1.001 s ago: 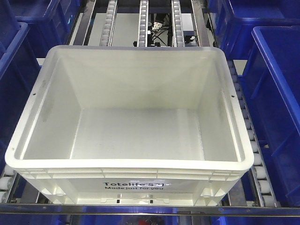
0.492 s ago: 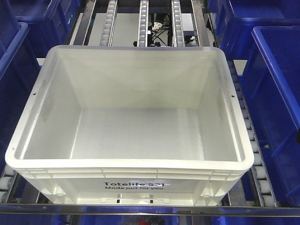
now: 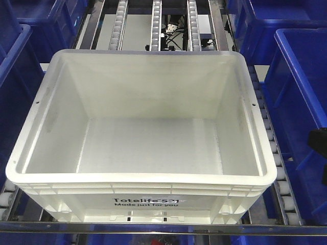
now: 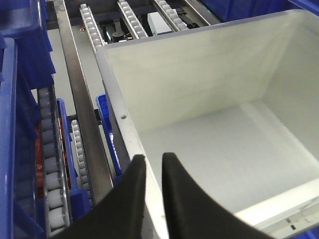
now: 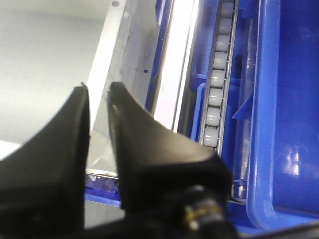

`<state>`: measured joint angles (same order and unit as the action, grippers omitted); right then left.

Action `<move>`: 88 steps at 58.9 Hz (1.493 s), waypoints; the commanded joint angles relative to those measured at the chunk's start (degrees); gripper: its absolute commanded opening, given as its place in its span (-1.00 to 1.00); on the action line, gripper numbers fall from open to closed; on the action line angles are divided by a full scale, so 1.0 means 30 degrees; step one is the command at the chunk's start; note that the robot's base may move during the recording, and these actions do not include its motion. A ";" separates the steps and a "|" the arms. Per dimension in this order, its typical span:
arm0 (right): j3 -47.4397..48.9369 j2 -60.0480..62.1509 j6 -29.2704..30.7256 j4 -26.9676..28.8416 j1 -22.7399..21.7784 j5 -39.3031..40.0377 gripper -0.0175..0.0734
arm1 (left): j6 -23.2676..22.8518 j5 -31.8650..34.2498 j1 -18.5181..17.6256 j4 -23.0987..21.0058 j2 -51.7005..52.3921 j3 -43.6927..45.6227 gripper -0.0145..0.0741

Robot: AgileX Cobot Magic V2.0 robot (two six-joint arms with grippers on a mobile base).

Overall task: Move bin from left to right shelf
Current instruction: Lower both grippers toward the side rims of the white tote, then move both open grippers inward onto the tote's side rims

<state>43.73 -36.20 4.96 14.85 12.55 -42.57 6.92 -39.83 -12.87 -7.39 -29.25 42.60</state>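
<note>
The bin [image 3: 143, 179] is a large white tote with black "Totelife" print on its front, and it sits on the roller shelf. It looks hollow with nothing inside. My left gripper [image 4: 152, 158] hovers above the bin's left rim [image 4: 130, 130], black fingers a narrow gap apart and holding nothing. My right gripper [image 5: 97, 87] hangs over the bin's right rim [image 5: 130, 55], also slightly open with nothing between the fingers. In the front view only a dark part of my right arm [image 3: 318, 145] shows, at the right edge.
Dark blue bins flank the white one on the right [image 3: 301, 97] and on the left [image 3: 13, 87]. Roller tracks [image 3: 156, 25] run behind it and along its right side [image 5: 217, 74]. A metal rail [image 3: 163, 227] crosses in front, and another [image 4: 84, 114] runs along the bin's left side.
A dark part of my right arm has come into the front view at the right edge. The bin has not moved.
</note>
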 commanded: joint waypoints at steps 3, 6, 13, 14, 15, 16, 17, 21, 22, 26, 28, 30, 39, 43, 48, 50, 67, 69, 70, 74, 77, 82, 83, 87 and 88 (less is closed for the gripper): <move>0.0657 -0.0117 0.0182 0.0327 -0.0005 0.1391 -0.06 | 0.0612 0.1663 -0.0100 -0.0142 -0.0193 0.0669 -0.22; 0.0657 -0.0117 0.0182 0.0327 -0.0005 0.1391 0.08 | 0.0647 0.1711 -0.0100 -0.0142 -0.0193 0.0669 -0.11; 0.0657 -0.0117 0.0182 0.0327 -0.0005 0.1391 0.52 | 0.0647 0.1858 -0.0100 -0.0056 -0.0193 0.0669 0.15; 0.0657 -0.0117 0.0182 0.0327 -0.0005 0.1391 0.58 | 0.0647 0.1912 -0.0100 -0.0013 -0.0193 0.0669 0.19; 0.0657 -0.0117 0.0182 0.0327 -0.0005 0.1391 0.64 | 0.0647 0.1944 -0.0100 0.0006 -0.0193 0.0669 0.23; 0.0657 -0.0117 0.0182 0.0327 -0.0005 0.1391 0.70 | 0.0647 0.1966 -0.0100 0.0006 -0.0193 0.0669 0.26; 0.0657 -0.0117 0.0182 0.0327 -0.0005 0.1411 0.74 | 0.0647 0.2036 -0.0100 0.0006 -0.0193 0.0669 0.28; 0.0657 -0.0117 0.0182 0.0327 -0.0005 0.1473 0.89 | 0.0474 0.2210 -0.0100 0.0006 -0.0193 0.0669 0.37; 0.0657 -0.0117 0.0182 0.0327 -0.0005 0.1500 0.90 | 0.0352 0.2252 -0.0100 0.0006 -0.0212 0.0669 0.38; 0.0657 -0.0117 -0.0062 0.0341 -0.0005 0.1966 0.95 | -0.0582 0.2521 -0.0100 0.0006 -0.0412 0.0669 0.38; 0.0657 -0.0172 -0.0200 0.0341 -0.0005 0.2382 0.95 | -0.1167 0.2755 -0.0100 0.0029 -0.0651 0.0669 0.38; 0.0679 -0.0297 -0.0292 0.0341 -0.0005 0.2876 0.94 | -0.1361 0.2922 -0.0100 0.0045 -0.0881 0.0688 0.38; 0.1742 -0.2033 -0.0398 0.0324 -0.0005 0.2850 0.89 | -0.1570 0.4254 -0.0100 0.0363 -0.2695 0.0688 0.38; 0.2440 -0.3101 -0.0398 0.0323 -0.0005 0.2598 0.87 | -0.1905 0.4432 -0.0100 0.0443 -0.3582 0.0688 0.38; 0.3470 -0.4438 -0.0378 0.0323 -0.0005 0.2318 0.85 | -0.2136 0.4537 -0.0100 0.0508 -0.4624 0.0711 0.38; 0.3820 -0.4892 -0.0354 0.0323 -0.0005 0.2253 0.84 | -0.2136 0.4752 -0.0100 0.0508 -0.5101 0.0711 0.38; 0.6004 -0.7916 -0.0019 0.0323 -0.0005 0.1610 0.82 | -0.3055 0.5633 -0.0100 0.0562 -0.8099 0.1709 0.38; 0.6086 -0.8141 0.0003 0.0323 -0.0005 0.1547 0.82 | -0.3055 0.5489 -0.0100 0.0562 -0.8430 0.2139 0.38; 0.6118 -0.8202 0.0024 0.0323 -0.0005 0.1528 0.82 | -0.3055 0.5406 -0.0100 0.0562 -0.8625 0.2424 0.38; 0.6140 -0.8526 0.0024 0.0323 -0.0005 0.1476 0.81 | -0.3055 0.4585 -0.0100 0.0524 -0.9377 0.3547 0.38; 0.6140 -0.8704 0.0043 0.0323 -0.0005 0.1450 0.80 | -0.3055 0.4015 -0.0100 0.0524 -0.9775 0.4098 0.38; 0.6167 -0.8929 0.0043 0.0323 -0.0005 0.1467 0.79 | -0.3055 0.3074 -0.0100 0.0545 -1.0617 0.5092 0.38; 0.6167 -0.9004 0.0043 0.0323 -0.0005 0.1501 0.79 | -0.3055 0.2973 -0.0100 0.0545 -1.0769 0.5178 0.38; 0.6209 -0.9228 0.0043 0.0323 -0.0005 0.1624 0.79 | -0.3055 0.2883 -0.0100 0.0545 -1.1197 0.5533 0.38; 0.6209 -0.9262 0.0043 0.0323 -0.0005 0.1647 0.79 | -0.3055 0.2883 -0.0100 0.0545 -1.1291 0.5593 0.38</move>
<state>60.29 -64.25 4.42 15.24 12.55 -41.29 -1.78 -33.70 -12.87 -5.55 -62.62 56.46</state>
